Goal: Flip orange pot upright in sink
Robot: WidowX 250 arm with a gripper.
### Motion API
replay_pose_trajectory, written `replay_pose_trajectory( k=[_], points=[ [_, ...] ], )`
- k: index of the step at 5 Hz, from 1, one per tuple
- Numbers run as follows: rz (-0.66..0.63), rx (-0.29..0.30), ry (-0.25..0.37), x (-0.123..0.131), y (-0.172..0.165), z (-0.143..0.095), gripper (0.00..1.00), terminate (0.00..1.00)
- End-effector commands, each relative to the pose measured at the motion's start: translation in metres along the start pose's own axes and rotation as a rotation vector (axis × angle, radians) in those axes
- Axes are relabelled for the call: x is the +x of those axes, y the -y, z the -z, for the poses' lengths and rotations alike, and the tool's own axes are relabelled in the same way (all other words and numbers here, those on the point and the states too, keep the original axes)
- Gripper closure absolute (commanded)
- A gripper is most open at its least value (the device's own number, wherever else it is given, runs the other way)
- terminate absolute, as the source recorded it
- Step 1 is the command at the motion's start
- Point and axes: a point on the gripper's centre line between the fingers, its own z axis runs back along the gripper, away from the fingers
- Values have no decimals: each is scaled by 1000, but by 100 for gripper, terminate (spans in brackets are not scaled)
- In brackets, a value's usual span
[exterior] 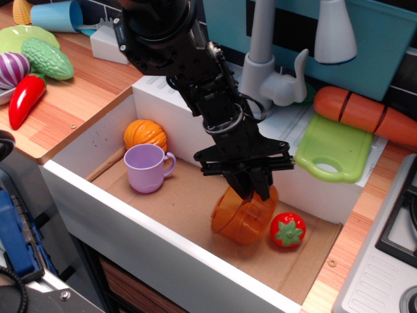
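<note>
Orange pot (236, 222), lilac mug (147, 167), black pincer (250, 190).

The translucent orange plastic pot (242, 218), short and wide, is seen tilted on the brown cardboard-like floor of the large white rectangular basin (163, 244), towards its right half, close to the back wall.
</note>
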Motion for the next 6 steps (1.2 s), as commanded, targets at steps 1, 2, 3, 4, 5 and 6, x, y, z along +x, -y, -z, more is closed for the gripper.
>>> replay_pose_trajectory(
  k=[1, 2, 3, 4, 5, 6],
  points=[
    [57, 94, 28, 6, -1, -9, 100, 0],
    [152, 322, 26, 3, -1, -13, 100, 0],
    [204, 432, -2, -4, -2, -12, 100, 0],
    [243, 462, 53, -11, -6, -9, 0, 0],
    [243, 462, 53, -11, -6, -9, 0, 0],
    [243, 462, 53, -11, -6, -9, 0, 0]
  ],
)
